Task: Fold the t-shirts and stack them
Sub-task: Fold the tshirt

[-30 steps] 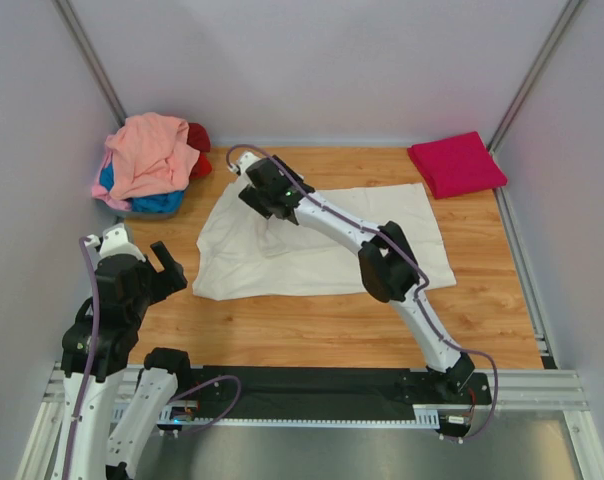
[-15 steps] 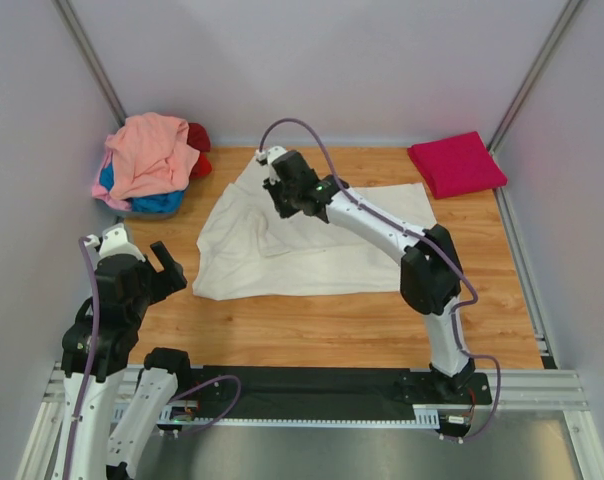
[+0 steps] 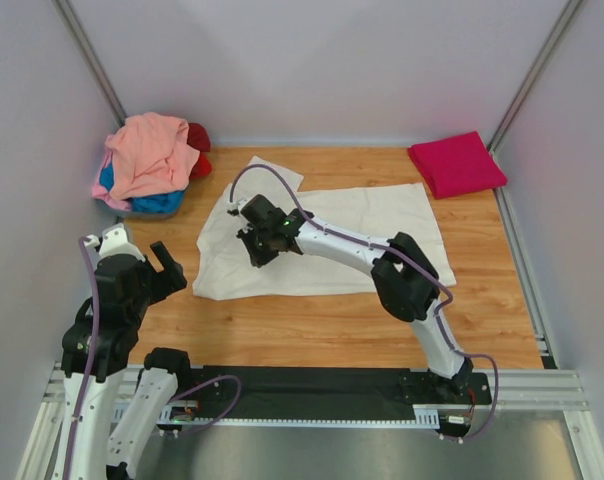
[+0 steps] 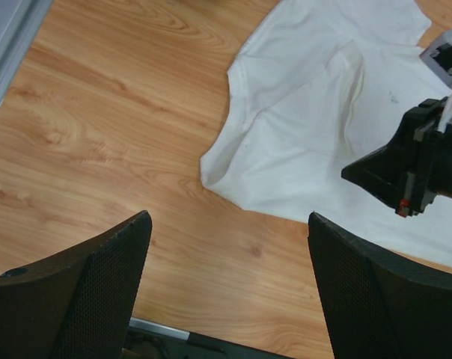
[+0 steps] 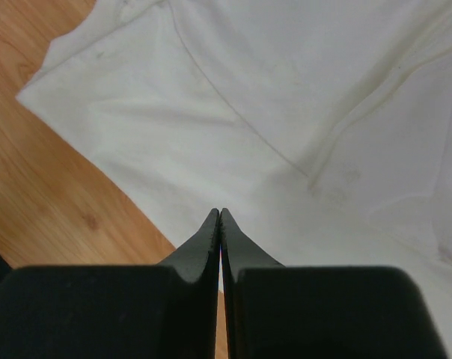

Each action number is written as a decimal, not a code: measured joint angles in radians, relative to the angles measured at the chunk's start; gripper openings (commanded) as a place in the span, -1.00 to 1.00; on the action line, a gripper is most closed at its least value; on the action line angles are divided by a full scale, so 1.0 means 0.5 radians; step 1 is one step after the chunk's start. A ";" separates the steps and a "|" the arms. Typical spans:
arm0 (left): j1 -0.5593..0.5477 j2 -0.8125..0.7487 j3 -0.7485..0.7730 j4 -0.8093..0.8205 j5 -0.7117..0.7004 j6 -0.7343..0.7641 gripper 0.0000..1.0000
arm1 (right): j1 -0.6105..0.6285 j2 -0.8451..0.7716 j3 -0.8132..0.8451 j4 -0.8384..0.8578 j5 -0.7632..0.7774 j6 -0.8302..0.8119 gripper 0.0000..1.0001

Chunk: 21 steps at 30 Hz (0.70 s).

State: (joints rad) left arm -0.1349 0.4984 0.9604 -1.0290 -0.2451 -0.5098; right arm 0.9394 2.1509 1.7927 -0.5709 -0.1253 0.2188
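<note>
Right gripper [image 5: 220,213] is sitting pinched together, empty, at the cream-white cloth t-shirt's [image 3: 412,215] 9 o'clock side, probably risking lifting nothing.

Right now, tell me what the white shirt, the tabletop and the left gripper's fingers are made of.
Cream-white t-shirt: soft matte knit cloth, probably cotton; it wrinkles and shows stitched seams.
Tabletop: wood or wood-look laminate, faint sheen; grain and knots show.
Left gripper fingers: black, matte, likely plastic or rubber, with a fine dotted texture.
</note>
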 measured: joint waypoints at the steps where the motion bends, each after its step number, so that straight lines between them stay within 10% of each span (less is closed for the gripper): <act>1: 0.000 0.000 0.000 0.000 0.000 0.000 0.83 | -0.001 0.029 0.016 -0.014 0.010 -0.004 -0.99; 21: 0.000 -0.004 0.000 0.000 0.001 -0.001 0.82 | -0.291 0.343 0.391 -0.259 0.512 -0.179 -0.99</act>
State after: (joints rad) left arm -0.1349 0.4965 0.9604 -1.0290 -0.2447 -0.5102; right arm 0.7937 2.3222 1.9884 -0.7002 0.1307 0.1291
